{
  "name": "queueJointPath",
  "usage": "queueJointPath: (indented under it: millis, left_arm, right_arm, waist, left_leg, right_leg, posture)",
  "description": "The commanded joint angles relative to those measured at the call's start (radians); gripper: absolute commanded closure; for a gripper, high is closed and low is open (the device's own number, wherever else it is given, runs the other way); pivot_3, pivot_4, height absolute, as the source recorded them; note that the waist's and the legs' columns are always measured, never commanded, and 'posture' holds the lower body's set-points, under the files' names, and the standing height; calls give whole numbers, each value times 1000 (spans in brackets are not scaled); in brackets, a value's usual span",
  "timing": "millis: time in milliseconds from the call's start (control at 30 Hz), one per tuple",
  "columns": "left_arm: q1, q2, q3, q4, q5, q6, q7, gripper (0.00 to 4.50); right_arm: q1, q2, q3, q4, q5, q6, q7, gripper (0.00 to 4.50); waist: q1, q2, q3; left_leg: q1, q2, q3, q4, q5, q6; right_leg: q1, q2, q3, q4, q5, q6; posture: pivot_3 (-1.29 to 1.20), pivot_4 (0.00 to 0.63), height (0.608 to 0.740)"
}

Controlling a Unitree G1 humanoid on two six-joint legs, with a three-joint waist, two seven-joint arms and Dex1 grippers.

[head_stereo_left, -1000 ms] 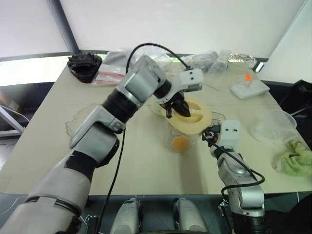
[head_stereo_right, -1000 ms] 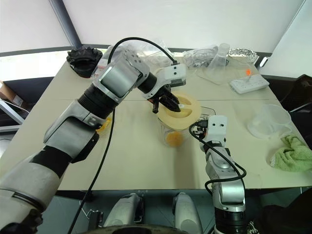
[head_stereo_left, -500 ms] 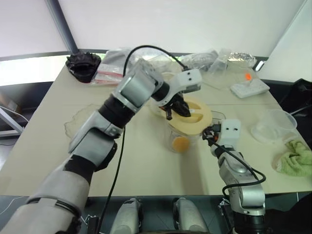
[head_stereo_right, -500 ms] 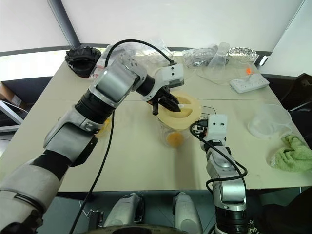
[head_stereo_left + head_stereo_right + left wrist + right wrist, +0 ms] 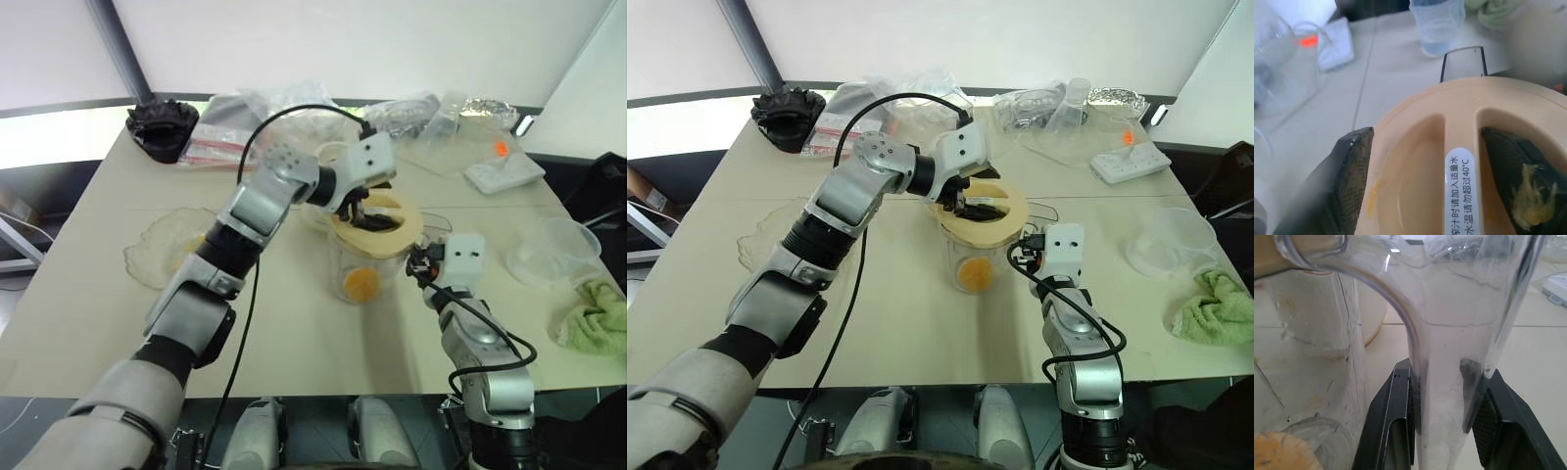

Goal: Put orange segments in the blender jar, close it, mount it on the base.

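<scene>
1. The left gripper, which a moment ago pinched the central ridge of the cream lid, now has its jaws spread wide, one finger on each side of the ridge with a gap between them. The lid now lies flatter on the blender jar than before, when it sat tilted.
2. My reading: the closing step is nearly done. The lid has been let go, though I cannot tell whether it is fully seated all round.
3. The right gripper has its jaws clamped narrowly on the jar's clear handle, steadying the jar near the middle of the bench, unchanged from before.
4. The orange segments lie at the jar's bottom as an orange mass.
5. The base seems to be the cream shape just behind the jar, toward the far edge, partly hidden by the left arm; I cannot make out its socket.
6. Around: a clear crinkled dish near the left edge, a small clear cup and a green cloth at the right edge, plastic bags along the far edge, and a white power strip at the far right corner.
7. In the way: the left arm hangs over the lid and crosses in front of the base, so it must clear before the jar is lifted across.
</scene>
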Motion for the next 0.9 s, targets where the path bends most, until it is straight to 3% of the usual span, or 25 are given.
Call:
queueJointPath:
  millis: [33, 233, 367, 567, 733, 900]
  left_arm:
    - [-112, -21, 160, 34, -97, -2, 83, 759]
    - [-139, -18, 328, -35, -267, 122, 131, 759]
    - [-65, 20, 355, -151, -329, 190, 141, 759]
    - [227, 132, 325, -275, -264, 25, 158, 759]
    - [357, 145, 442, -385, -350, 122, 299, 759]
    - [521, 125, 439, -597, -416, 227, 383, 759]
  right_arm:
    - [-2, -2, 25, -41, 3, -24, 22, 3582]
    - [-7, -4, 17, -36, 4, -23, 29, 3582]
    - [-18, -14, 4, -29, 9, -19, 40, 3582]
    - [-70, -28, -40, -24, 28, -31, 52, 3582]
    - [-132, -49, -88, -38, 54, 6, 58, 3582]
    - [-244, -81, -155, -36, 95, 61, 57, 3582]
  waist:
    - [-1, -2, 2]
    - [-10, -4, 5]
    - [-11, -3, 8]
    - [-14, -1, 9]
    - [-7, -7, 17]
    - [-8, -7, 18]
  left_leg:
    - [-4, -1, 0, 1, 0, 0]
    - [-5, -2, 0, 2, 0, 1]
    - [-3, -1, -1, 1, 0, 1]
    - [4, -1, 1, 1, 0, 1]
    - [4, 0, 2, 2, 3, -4]
    - [3, 0, 2, 1, 3, -4]
  right_leg:
    - [-3, 1, 0, 1, 0, 0]
    - [-8, 3, 2, 10, -3, 5]
    - [-8, 5, 1, 14, -3, 5]
    - [-5, 5, 6, 16, -2, 4]
    - [-5, 5, 6, 17, -2, 3]
    - [-5, 3, 7, 16, -1, 3]
  posture:
    - [0, 150, 740]
    - [0, 150, 740]
    - [0, 150, 740]
    - [0, 150, 740]
    - [0, 150, 740]
    - [0, 150, 740]
